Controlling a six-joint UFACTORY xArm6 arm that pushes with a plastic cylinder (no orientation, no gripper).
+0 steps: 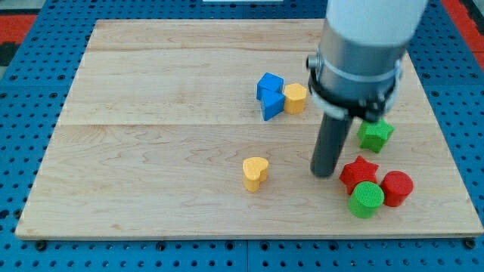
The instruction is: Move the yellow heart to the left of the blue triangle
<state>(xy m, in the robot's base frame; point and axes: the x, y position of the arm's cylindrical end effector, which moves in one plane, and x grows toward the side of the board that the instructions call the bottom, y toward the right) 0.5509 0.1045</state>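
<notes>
Heart (255, 172), yellow, lies alone on the surface (151, 151), below and slightly left of the blue triangle (272, 104). No pincer fitted; my tip (324, 174) stands right of the heart, apart. Risk: an off-centre push spins it away or knocks the triangle.

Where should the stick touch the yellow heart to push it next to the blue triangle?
No grabbing here, only pushing. My tip stands to the view's right of the yellow heart. The blue triangle lies above, so probably push the heart's lower side, going up and slightly left.
</notes>
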